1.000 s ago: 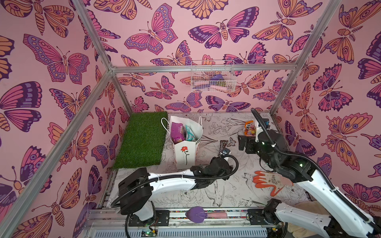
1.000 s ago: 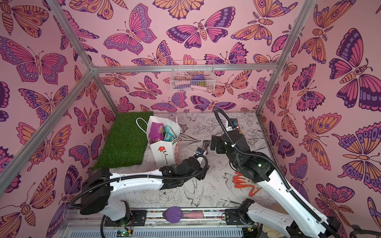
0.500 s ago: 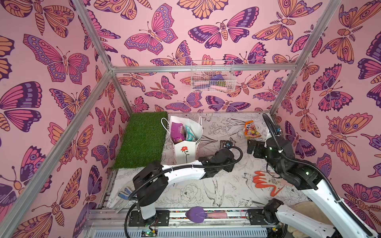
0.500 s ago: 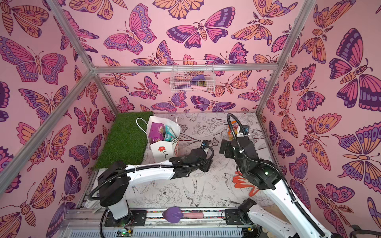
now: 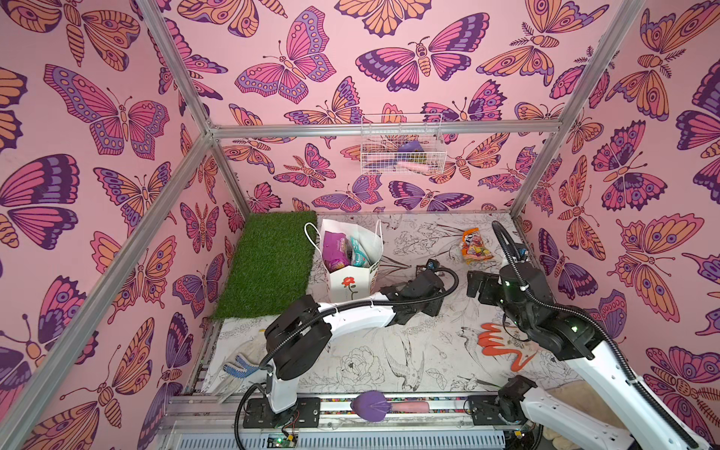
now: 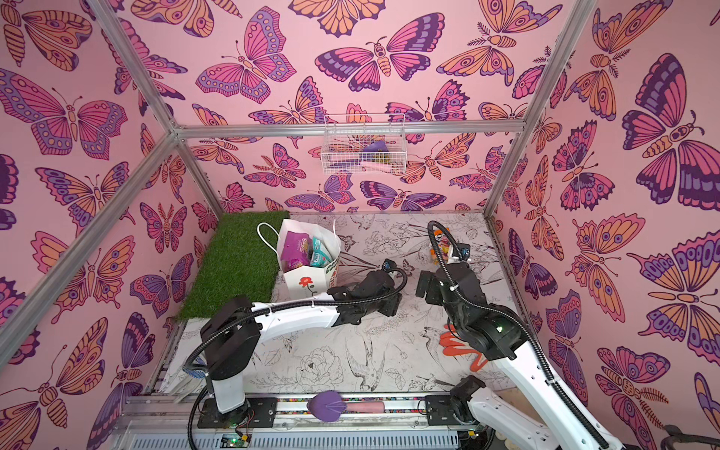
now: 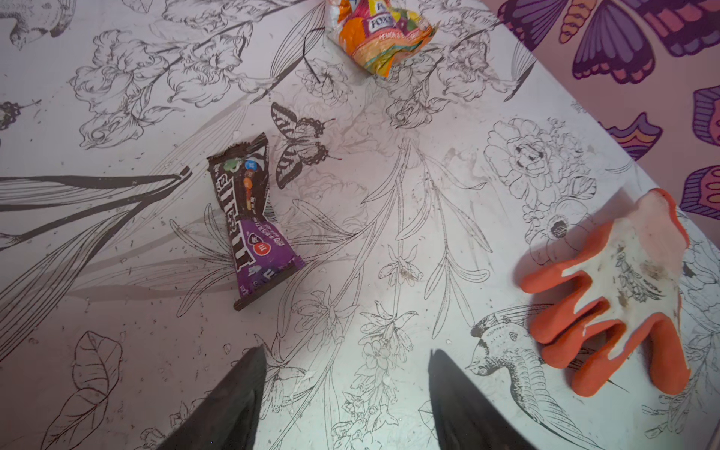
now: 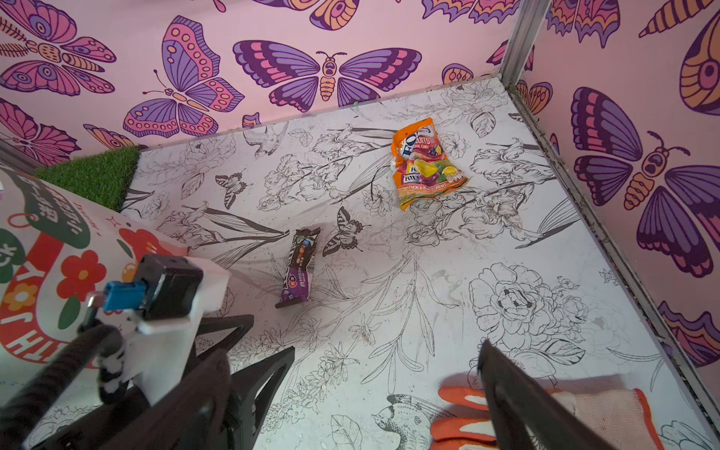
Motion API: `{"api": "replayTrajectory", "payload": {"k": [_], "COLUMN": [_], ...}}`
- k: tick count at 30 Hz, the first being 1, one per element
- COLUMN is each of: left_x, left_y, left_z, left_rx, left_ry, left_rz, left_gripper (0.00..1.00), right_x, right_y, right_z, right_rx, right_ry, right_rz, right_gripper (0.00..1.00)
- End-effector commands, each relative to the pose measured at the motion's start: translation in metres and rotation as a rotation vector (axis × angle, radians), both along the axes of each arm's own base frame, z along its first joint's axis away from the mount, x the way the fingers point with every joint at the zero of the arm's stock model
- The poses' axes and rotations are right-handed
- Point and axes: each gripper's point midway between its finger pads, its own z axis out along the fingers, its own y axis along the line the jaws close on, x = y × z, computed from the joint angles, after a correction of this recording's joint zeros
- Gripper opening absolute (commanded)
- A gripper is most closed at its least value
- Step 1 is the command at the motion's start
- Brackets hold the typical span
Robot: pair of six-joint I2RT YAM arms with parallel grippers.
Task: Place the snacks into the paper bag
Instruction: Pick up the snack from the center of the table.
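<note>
**Open room, nothing gripped**

The left claw (image 7: 346, 352) hung released and empty at the frame's bottom. The brown bar wrapper (image 7: 251, 218) lay up-left of it on bare surface (image 7: 389, 241). The orange packet (image 8: 426, 163), reading "FOX'S", lay towards the upper-right corner. The right claw (image 8: 385, 348) gaped wide. The paper bag (image 5: 350, 280) stood beside the grass mat (image 5: 269, 265).

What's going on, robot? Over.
Left end effector, right end effector open, empty. Bar, orange packet on table, outside bag. Glove aside, not blocking.
</note>
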Motion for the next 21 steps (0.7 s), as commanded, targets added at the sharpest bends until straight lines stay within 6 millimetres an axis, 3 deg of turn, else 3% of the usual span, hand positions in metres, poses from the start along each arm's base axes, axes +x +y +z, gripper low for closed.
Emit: {"api": "replayTrajectory", "payload": {"k": [1,21], "left_x": [0.005,0.039], "left_y": [0.003,0.0], "left_z": [-0.012,-0.04], "left_rx": [0.03,0.074], "left_ry": [0.039,0.098], "left_rz": [0.009,0.049], "left_gripper": [0.68,0.68], "right_x": [-0.003,-0.008], "right_y": [-0.005,-0.011], "right_z": [-0.002,-0.008], "right_rx": [0.015,0.03], "right_ry": [0.006,0.013], "right_rz": [-0.021,-0.036], "right_gripper": [0.99,0.99]}}
